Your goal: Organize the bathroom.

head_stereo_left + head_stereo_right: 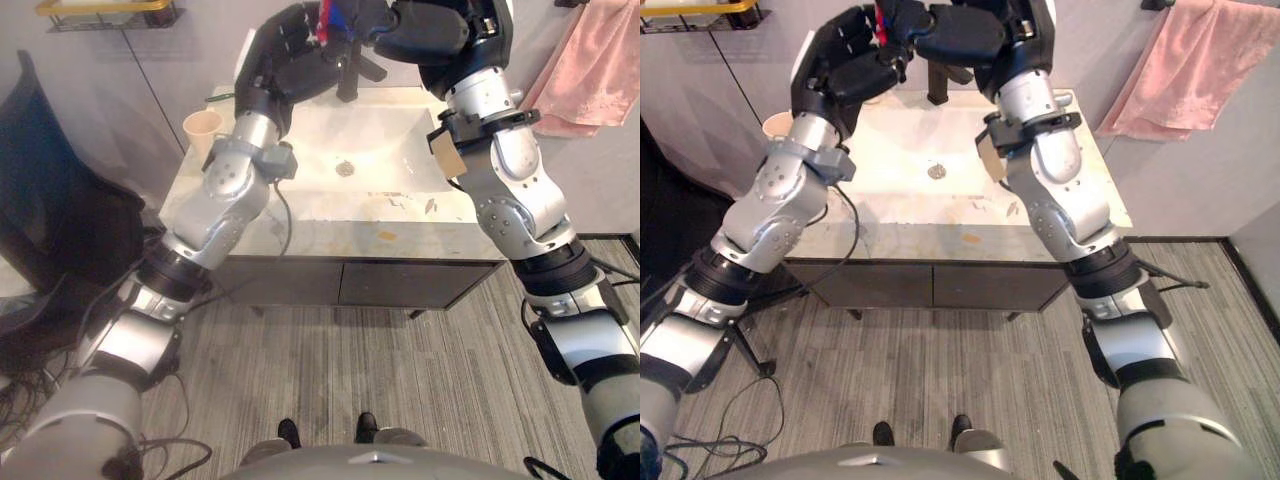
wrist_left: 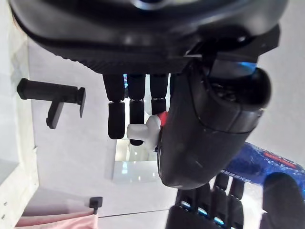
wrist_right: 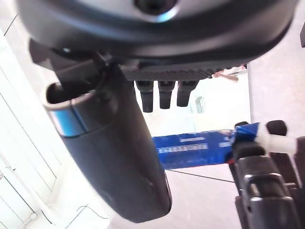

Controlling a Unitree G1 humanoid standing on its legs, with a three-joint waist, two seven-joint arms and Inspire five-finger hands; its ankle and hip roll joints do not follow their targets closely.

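Observation:
Both hands are raised together above the back of the white sink [image 1: 390, 135], close to the black tap [image 1: 348, 78]. Between them is a blue toothpaste tube [image 3: 190, 150] with a red collar and a white cap [image 2: 143, 129]. My left hand [image 1: 290, 55] pinches the cap end between thumb and fingers [image 2: 116, 114]. My right hand [image 1: 420, 35] is open beside the tube's blue body [image 2: 267, 162]. Most of the tube is hidden by the hands in the eye views, where a blue and red bit of the tube [image 1: 880, 18] shows.
A beige cup [image 1: 203, 128] stands on the counter left of the basin. A pink towel [image 1: 600, 60] hangs on the wall at the right. A yellow-rimmed wire shelf [image 1: 105, 12] is at the upper left, a dark chair [image 1: 50, 200] beside the vanity.

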